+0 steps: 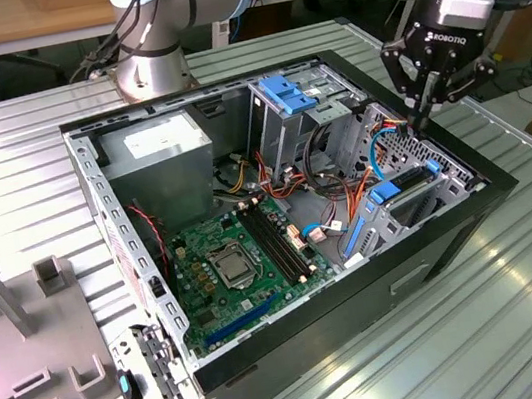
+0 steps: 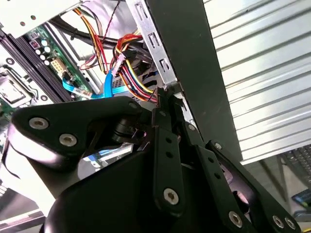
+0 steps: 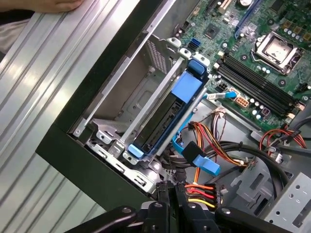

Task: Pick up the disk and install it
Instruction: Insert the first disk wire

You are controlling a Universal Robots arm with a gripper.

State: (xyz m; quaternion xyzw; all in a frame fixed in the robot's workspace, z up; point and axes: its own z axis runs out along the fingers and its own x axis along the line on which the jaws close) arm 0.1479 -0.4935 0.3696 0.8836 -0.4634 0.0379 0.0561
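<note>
The disk (image 1: 407, 184) lies flat in the drive cage at the exterior view's right end of the open computer case (image 1: 453, 231), its blue carrier rails along both sides. In the first wrist view the disk (image 3: 186, 88) sits seated between the cage's metal rails. My gripper (image 1: 421, 112) hangs above the case's far right corner, past the disk's end, with its fingers nearly shut and a connector held between them. Its fingertips (image 3: 165, 194) hold a black connector (image 3: 197, 193) with red, orange and yellow wires. In the second wrist view the gripper (image 2: 163, 99) is close to the case wall.
A motherboard (image 1: 231, 266) and grey power supply (image 1: 157, 151) fill the case's left part. Another blue carrier (image 1: 289, 89) sits in the upper bay. Loose cables (image 1: 336, 193) crowd the middle. A grey fixture (image 1: 25, 339) stands on the ribbed table. A hand (image 3: 53, 5) rests by the table edge.
</note>
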